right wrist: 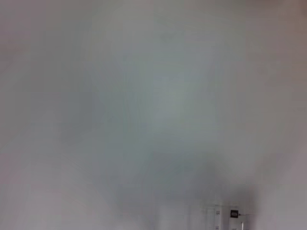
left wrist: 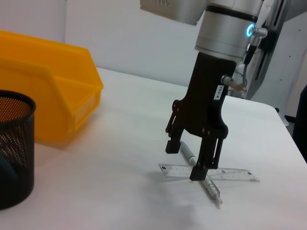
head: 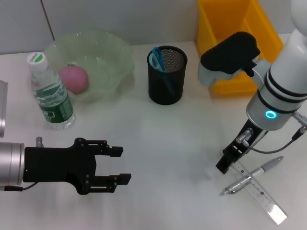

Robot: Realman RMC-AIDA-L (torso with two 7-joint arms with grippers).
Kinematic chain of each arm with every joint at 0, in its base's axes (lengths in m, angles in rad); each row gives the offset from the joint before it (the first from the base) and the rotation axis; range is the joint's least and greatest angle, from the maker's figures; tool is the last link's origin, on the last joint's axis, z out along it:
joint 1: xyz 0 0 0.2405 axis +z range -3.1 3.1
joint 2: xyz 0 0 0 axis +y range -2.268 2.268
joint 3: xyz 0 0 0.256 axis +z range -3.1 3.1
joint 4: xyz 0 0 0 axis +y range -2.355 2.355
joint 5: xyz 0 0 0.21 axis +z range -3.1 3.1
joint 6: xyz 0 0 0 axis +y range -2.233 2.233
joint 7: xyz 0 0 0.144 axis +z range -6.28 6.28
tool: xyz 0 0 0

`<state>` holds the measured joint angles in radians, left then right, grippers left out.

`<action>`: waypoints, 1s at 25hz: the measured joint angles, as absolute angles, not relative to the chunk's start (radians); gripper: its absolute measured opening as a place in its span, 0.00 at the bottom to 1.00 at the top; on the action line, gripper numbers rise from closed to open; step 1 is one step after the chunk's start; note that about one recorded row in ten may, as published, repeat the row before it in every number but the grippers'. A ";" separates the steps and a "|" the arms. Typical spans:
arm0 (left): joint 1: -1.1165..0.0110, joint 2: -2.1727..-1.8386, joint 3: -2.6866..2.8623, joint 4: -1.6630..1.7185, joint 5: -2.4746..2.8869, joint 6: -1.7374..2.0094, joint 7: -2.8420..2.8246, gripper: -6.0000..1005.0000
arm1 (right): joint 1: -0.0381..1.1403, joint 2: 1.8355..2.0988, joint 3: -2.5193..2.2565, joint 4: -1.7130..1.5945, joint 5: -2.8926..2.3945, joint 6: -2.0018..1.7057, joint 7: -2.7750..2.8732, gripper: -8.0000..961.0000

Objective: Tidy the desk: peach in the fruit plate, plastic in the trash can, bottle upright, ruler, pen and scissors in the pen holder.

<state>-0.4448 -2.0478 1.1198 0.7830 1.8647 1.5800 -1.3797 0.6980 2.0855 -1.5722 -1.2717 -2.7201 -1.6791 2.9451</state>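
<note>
"Watching the right claw (left wrist: 194, 160)? It stood apart, over the end of the ruler crossed by the pen (left wrist: 201, 165) on the table (head: 168, 143)."

"Yes. Light, slick, thin; I'd have pinched the end. Left claw (head: 115, 165) hung open, idle."

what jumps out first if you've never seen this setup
The right gripper reaches down, fingers open, over the end of a clear ruler crossed by a pen on the white table. Behind, a yellow bin and a pink peach in the green plate.
</note>
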 joint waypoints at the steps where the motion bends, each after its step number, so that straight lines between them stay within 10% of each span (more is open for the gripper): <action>1: -0.445 -2.048 1.120 0.783 1.865 1.580 -1.380 0.67 | 0.697 2.086 -1.573 -1.268 -2.720 -1.672 2.946 0.85; 25: -0.442 -2.051 1.120 0.781 1.869 1.581 -1.379 0.67 | 0.692 2.089 -1.598 -1.206 -2.694 -1.598 2.954 0.81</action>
<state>-0.4421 -2.0509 1.1198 0.7808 1.8687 1.5814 -1.3789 0.6918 2.0892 -1.5984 -1.2059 -2.6939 -1.5985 2.9538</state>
